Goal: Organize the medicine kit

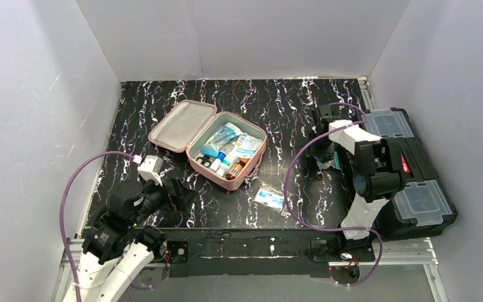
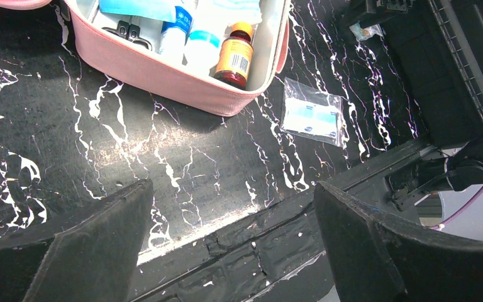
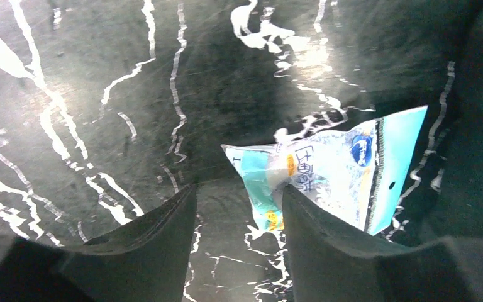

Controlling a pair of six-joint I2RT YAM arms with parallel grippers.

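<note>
Medicine kit [image 1: 209, 168]: open, part-filled. Outstanding: clear pouch [image 1: 269, 199] beside it; crumpled blue packet [image 3: 327, 182] on table, right gripper [image 3: 239, 192] jaws apart astride its corner. Left gripper [image 2: 233, 187]: spread wide, empty

- Table [image 1: 226, 211]: black marble-look top with white veins, smooth and shiny, dulled by scuffs near its six o'clock edge.
- Medicine kit [image 2: 163, 78]: smooth pink leather-like shell; grey woven cloth lining.
- Bottle [image 2: 236, 56] inside it: glossy amber body, paper label, orange plastic cap.
- Bag [image 2: 314, 113] at the kit's five o'clock: clear, shiny plastic film.
- Packet [image 3: 333, 179]: glossy printed film, crumpled.
- Left gripper [image 2: 233, 187] and right gripper [image 3: 239, 189]: fingers [image 2: 94, 251] of matt black, faintly grainy plastic.
- Toolbox [image 1: 422, 200] at three o'clock: black plastic, clear lids.
- Walls [image 1: 38, 94]: matt white board.
</note>
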